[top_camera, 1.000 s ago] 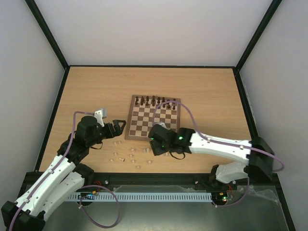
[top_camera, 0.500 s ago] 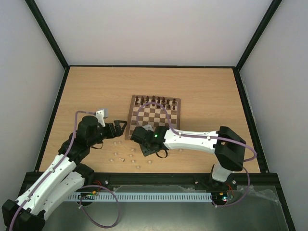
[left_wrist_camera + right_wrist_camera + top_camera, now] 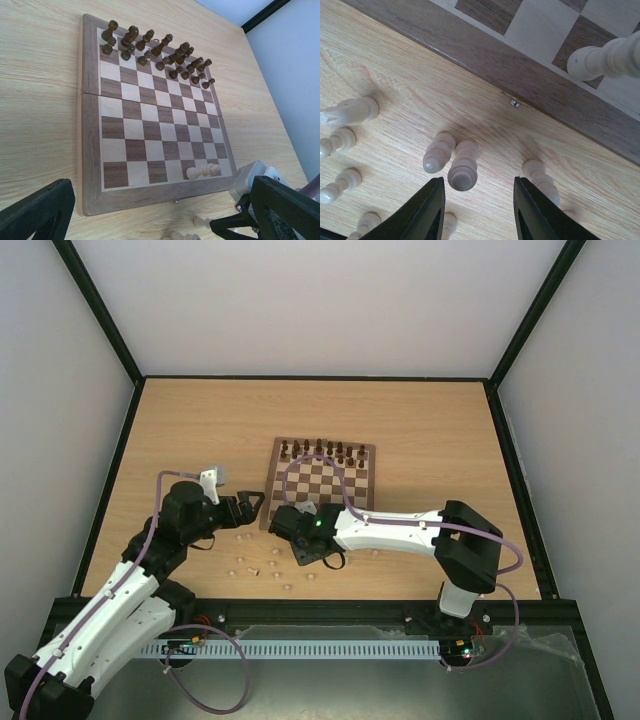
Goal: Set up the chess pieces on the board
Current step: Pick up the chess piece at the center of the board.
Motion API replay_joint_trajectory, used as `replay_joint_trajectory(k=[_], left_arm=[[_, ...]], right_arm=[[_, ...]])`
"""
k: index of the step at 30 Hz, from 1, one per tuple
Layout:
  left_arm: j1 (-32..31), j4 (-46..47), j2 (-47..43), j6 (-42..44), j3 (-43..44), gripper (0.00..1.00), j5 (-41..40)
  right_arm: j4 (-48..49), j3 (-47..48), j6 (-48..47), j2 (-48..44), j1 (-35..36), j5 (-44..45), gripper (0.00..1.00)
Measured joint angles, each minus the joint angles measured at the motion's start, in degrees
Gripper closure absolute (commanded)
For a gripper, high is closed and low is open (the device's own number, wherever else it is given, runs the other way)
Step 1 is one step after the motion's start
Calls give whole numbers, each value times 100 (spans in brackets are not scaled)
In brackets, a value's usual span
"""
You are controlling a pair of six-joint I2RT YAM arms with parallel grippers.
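The right hand (image 3: 479, 187) hangs low over the table (image 3: 380, 65), just off the near edge of the board (image 3: 485, 42). Its fingers are partly apart and grip nothing. Two of the pale chess pieces (image 3: 462, 170) lie on the table directly ahead of the gap, side by side. Others are scattered near them, and one more lies on the near row of the board. The left hand (image 3: 160, 220) is spread wide and empty, off the board's near edge. Dark pieces (image 3: 160, 50) stand along the far rows.
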Motion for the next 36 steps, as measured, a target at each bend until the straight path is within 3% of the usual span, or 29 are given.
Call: replay_joint_trajectory(k=[36], left_arm=[[0, 0, -142, 0, 0, 1, 2]], right_arm=[[98, 76, -24, 476, 0, 48, 68]])
